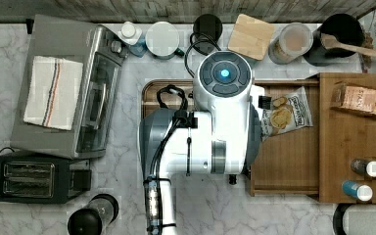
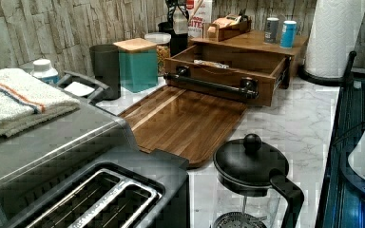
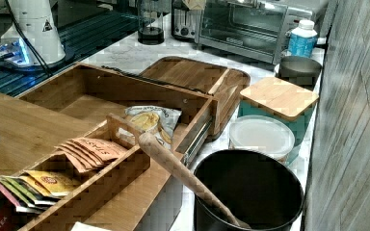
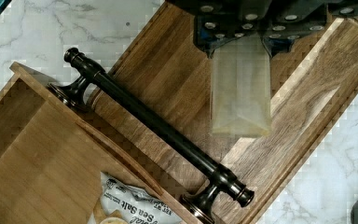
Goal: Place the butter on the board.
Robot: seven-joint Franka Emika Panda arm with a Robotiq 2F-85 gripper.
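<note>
In the wrist view a pale yellowish stick of butter hangs between the fingers of my gripper, which is shut on it. It hangs over the dark brown board, just beside the black bar handle of the open drawer. The board lies bare on the marble counter in the left view, and its far end shows behind the drawer in the right view. In the top view the white arm covers most of the board.
The open drawer holds a chips bag and overlaps the board's end. A toaster oven and toaster stand at the top view's left. A French press and a teal canister flank the board.
</note>
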